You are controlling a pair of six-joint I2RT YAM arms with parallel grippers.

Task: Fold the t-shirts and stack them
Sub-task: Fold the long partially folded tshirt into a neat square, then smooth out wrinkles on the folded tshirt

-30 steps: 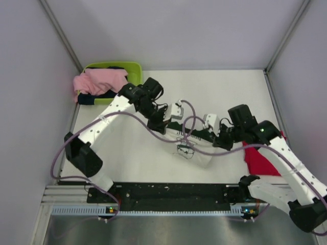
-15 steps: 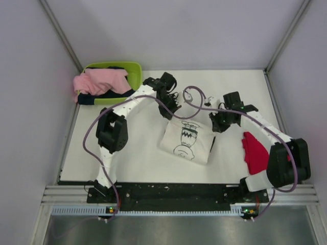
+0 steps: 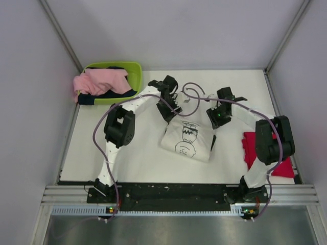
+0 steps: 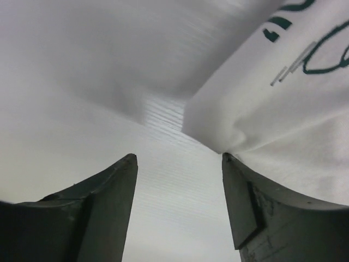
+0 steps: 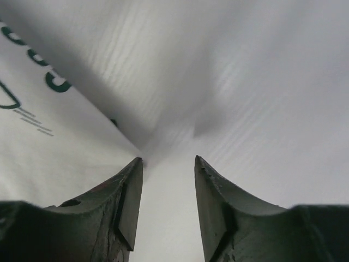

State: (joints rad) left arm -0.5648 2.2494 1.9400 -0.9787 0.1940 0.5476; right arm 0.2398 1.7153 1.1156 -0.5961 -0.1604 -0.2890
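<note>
My left hand [image 3: 174, 116], right hand [image 3: 215, 122]: fingers apart, empty, at far corners of folded white printed t-shirt [image 3: 188, 143], centre of table [image 3: 138, 158]. Red t-shirt [image 3: 251, 149] lies to right; right arm nearer.

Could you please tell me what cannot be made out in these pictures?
Red cloth t-shirt: top view, right arm covers part of it.
White t-shirt with cartoon print: wrist views crop the print at the frame edge.
Dark garment in the lime-green plastic basket: top view, pink cloth hides most.
</note>
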